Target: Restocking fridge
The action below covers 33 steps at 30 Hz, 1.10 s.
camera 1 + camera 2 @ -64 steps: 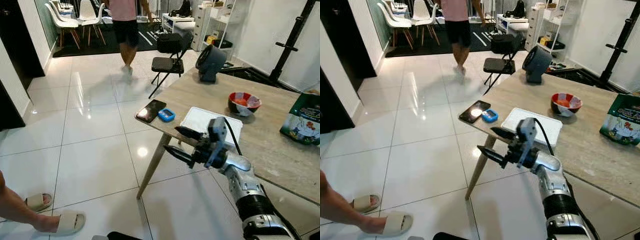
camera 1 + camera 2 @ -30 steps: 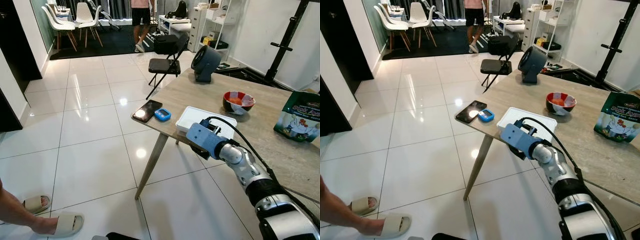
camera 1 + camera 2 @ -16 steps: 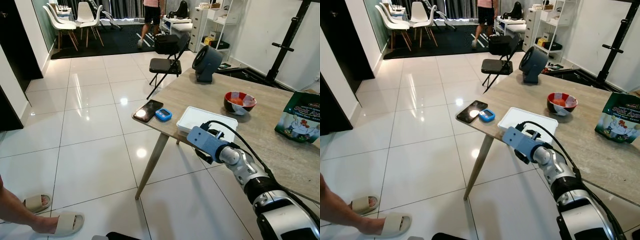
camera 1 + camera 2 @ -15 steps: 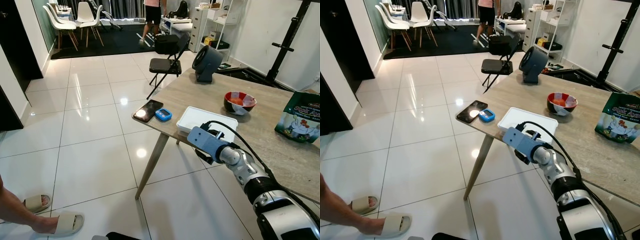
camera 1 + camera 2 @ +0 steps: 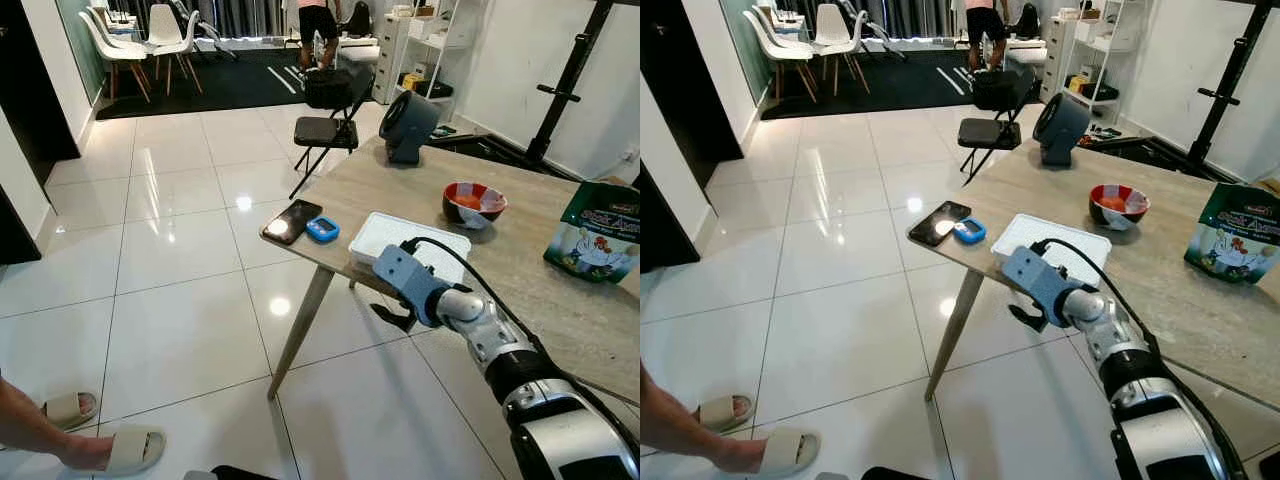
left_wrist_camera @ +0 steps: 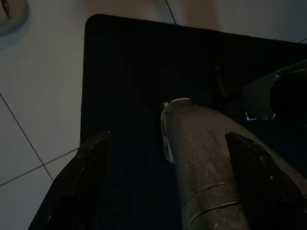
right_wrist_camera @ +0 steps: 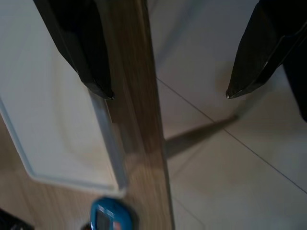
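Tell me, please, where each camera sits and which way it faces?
Left and right eye views: on the head, looking forward and down at the table; the right gripper reaches toward the white tray.
Left wrist view: faces the floor, past the left gripper.
Right wrist view: along open fingers straddling the table edge.
Shared: tray, blue device.

head pair: down over table (image 5: 560, 280) | right wrist: close on its edge

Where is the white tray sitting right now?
The white tray lies at the table's near edge, right of the blue gadget, with the right gripper just below it.
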Motion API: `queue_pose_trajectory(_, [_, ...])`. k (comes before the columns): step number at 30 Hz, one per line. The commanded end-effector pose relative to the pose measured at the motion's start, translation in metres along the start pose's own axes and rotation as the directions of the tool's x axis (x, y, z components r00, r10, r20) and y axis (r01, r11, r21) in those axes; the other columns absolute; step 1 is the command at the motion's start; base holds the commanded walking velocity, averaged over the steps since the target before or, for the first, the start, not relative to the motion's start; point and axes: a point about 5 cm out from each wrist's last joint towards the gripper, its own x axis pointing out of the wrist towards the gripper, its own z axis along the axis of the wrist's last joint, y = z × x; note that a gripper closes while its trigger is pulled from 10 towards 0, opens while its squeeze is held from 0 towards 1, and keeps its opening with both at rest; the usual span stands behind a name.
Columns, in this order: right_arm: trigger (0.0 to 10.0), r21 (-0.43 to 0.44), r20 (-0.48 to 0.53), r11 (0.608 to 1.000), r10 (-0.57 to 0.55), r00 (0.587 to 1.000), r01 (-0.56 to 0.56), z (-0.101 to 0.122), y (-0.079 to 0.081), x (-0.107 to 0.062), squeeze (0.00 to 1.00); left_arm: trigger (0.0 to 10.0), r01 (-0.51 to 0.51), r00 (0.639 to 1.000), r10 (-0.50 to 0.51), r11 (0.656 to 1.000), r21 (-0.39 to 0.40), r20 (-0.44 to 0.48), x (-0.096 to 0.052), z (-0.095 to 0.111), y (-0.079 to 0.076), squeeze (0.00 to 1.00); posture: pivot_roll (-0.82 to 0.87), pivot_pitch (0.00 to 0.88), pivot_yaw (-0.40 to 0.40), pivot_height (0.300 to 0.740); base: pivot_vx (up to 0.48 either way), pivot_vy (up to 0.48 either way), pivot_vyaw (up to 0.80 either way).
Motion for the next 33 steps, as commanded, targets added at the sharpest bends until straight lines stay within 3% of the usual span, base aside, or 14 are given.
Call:
queue_pose_trajectory(1, [10.0, 0.048, 0.039, 0.999, 0.000, 0.999, -0.002, 0.004, 0.000, -0.001, 0.00, 10.0, 0.013, 1.000, -0.013, 1.000, -0.002, -0.013, 0.000, -0.003, -0.004, 0.00, -0.08, 0.000, -0.037, 0.740, 0.000, 0.000, 0.00])
queue_pose_trajectory(3, [10.0, 0.072, 0.071, 0.997, -0.044, 0.997, 0.039, 0.008, -0.006, -0.001, 0.00, 10.0, 0.014, 1.000, -0.014, 1.000, -0.002, -0.013, 0.001, -0.003, -0.004, 0.00, -0.08, 0.000, -0.038, 0.740, 0.000, 0.000, 0.00])
queue_pose_trajectory(6, [10.0, 0.039, 0.021, 0.989, -0.140, 0.990, 0.140, 0.004, -0.019, -0.004, 0.00, 10.0, 0.015, 1.000, -0.015, 1.000, -0.002, -0.014, 0.001, -0.003, -0.004, 0.00, -0.08, 0.000, -0.038, 0.740, 0.000, 0.000, 0.00])
queue_pose_trajectory(9, [10.0, -0.133, -0.120, 0.973, -0.205, 0.971, 0.189, -0.014, -0.029, -0.012, 0.00, 10.0, 0.014, 1.000, -0.014, 1.000, -0.002, -0.016, 0.001, -0.004, -0.004, 0.00, -0.08, 0.000, -0.038, 0.740, 0.000, 0.000, 0.00])
queue_pose_trajectory(17, [10.0, -0.124, -0.163, 0.966, -0.246, 0.955, 0.228, -0.023, -0.037, -0.020, 0.00, 10.0, 0.011, 1.000, -0.011, 1.000, -0.001, -0.021, 0.000, -0.005, -0.004, 0.00, -0.08, 0.000, -0.037, 0.740, 0.000, 0.000, 0.00])
queue_pose_trajectory(24, [10.0, -0.124, -0.310, 0.986, -0.147, 0.939, 0.113, -0.048, -0.027, -0.025, 0.00, 10.0, 0.006, 1.000, -0.006, 1.000, 0.000, -0.028, -0.001, -0.006, -0.002, 0.00, -0.08, 0.000, -0.037, 0.740, 0.000, 0.000, 0.00])
queue_pose_trajectory(33, [10.0, -0.078, -0.310, 0.997, -0.033, 0.950, 0.010, -0.048, -0.016, -0.022, 0.00, 10.0, 0.004, 0.999, -0.004, 1.000, 0.000, -0.031, -0.001, -0.007, -0.002, 0.00, -0.08, 0.000, -0.035, 0.740, 0.000, 0.000, 0.00])
